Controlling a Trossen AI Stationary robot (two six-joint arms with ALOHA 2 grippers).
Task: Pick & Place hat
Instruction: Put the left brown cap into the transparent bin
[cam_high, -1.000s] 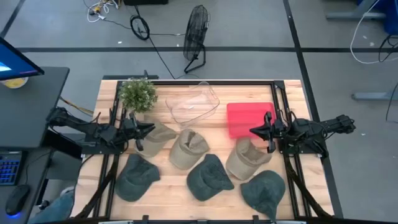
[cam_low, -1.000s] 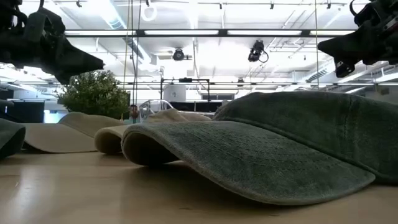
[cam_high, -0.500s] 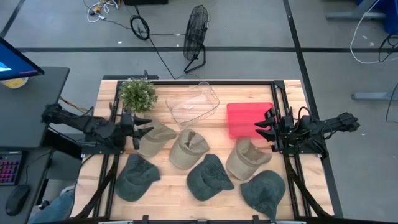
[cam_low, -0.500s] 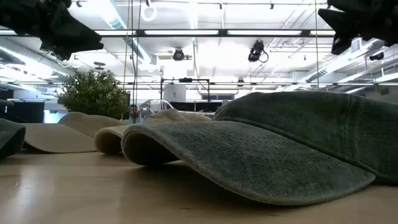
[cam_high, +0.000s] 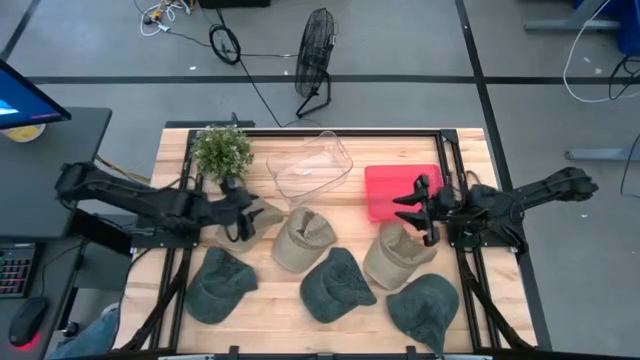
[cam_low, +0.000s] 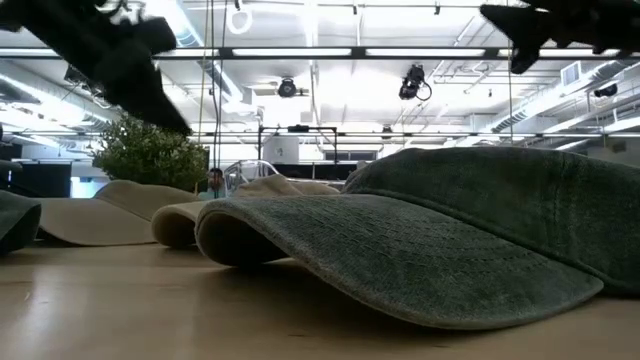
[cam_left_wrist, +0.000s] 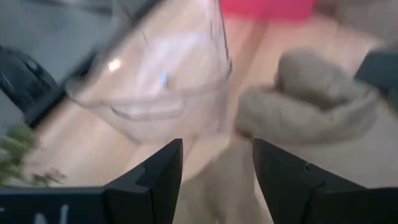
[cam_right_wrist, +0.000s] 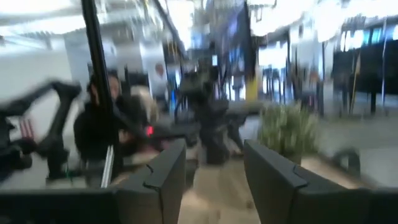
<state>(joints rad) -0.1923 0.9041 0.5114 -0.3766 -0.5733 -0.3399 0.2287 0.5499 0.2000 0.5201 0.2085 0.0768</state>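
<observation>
Several caps lie on the wooden table: tan ones at the left (cam_high: 262, 218), in the middle (cam_high: 303, 238) and at the right (cam_high: 395, 255), and green ones along the near side (cam_high: 218, 283) (cam_high: 335, 283) (cam_high: 425, 308). My left gripper (cam_high: 244, 212) is open and tipped down over the left tan cap's near-left part, touching nothing; its wrist view (cam_left_wrist: 216, 168) looks past the open fingers at the middle tan cap (cam_left_wrist: 311, 106). My right gripper (cam_high: 405, 207) is open and empty, held high above the red tray's near edge and the right tan cap.
A clear plastic container (cam_high: 312, 165) stands at the far middle, also in the left wrist view (cam_left_wrist: 161, 87). A red tray (cam_high: 395, 185) lies right of it. A potted plant (cam_high: 222, 150) stands at the far left. A green cap's brim (cam_low: 400, 250) fills the low view.
My left gripper has first risen, then tipped its fingers down and reached toward the left tan cap. My right gripper has risen and reached a little toward the table's left. The caps have not moved.
</observation>
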